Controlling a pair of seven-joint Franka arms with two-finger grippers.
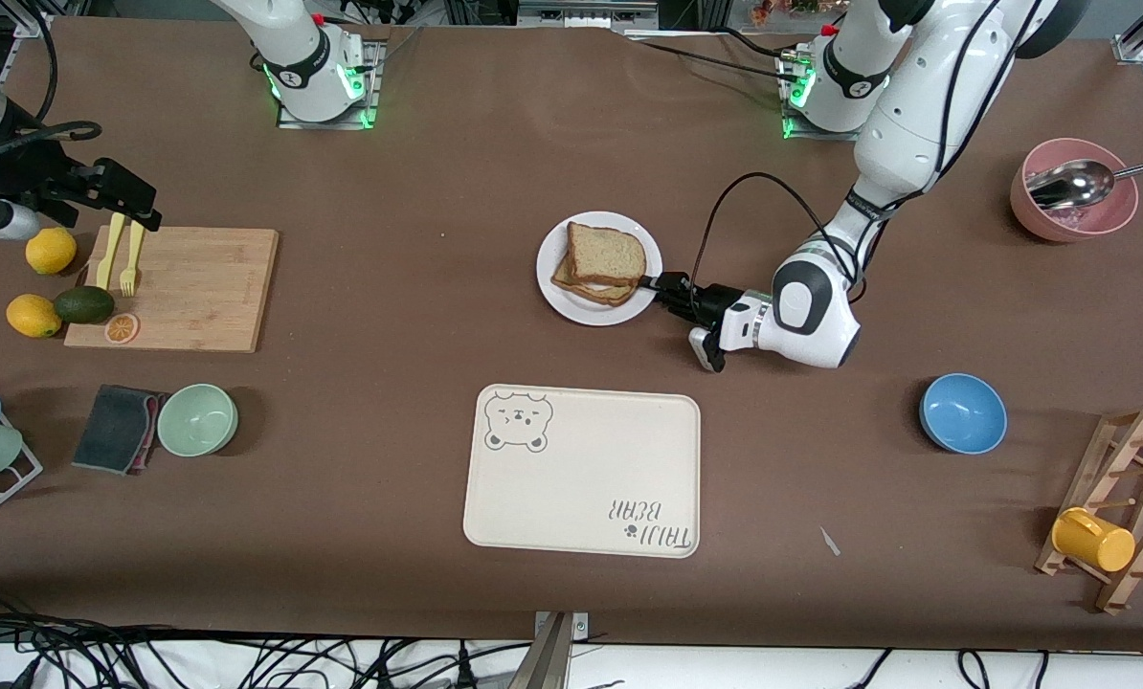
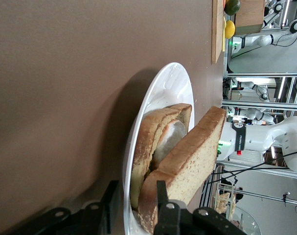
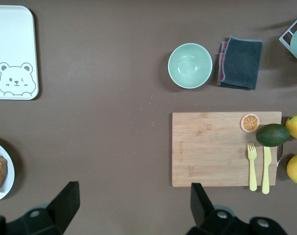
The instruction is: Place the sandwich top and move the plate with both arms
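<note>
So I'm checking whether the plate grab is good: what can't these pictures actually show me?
- Front view: the left gripper covers its contact with the plate rim; grip unconfirmed.
- Left wrist view: the sandwich top hides most of the filling; the frame edge crops the plate.
- Right wrist view: the right gripper hangs open over the cutting board; the plate is cropped.

A: What lies on the brown surface (image 1: 418, 144)?
B: White plate (image 1: 557, 292), bear tray (image 1: 581, 498), cutting board (image 1: 198, 287), green bowl (image 1: 197, 419), blue bowl (image 1: 962, 412), pink bowl (image 1: 1031, 215), mug rack (image 1: 1131, 507).
</note>
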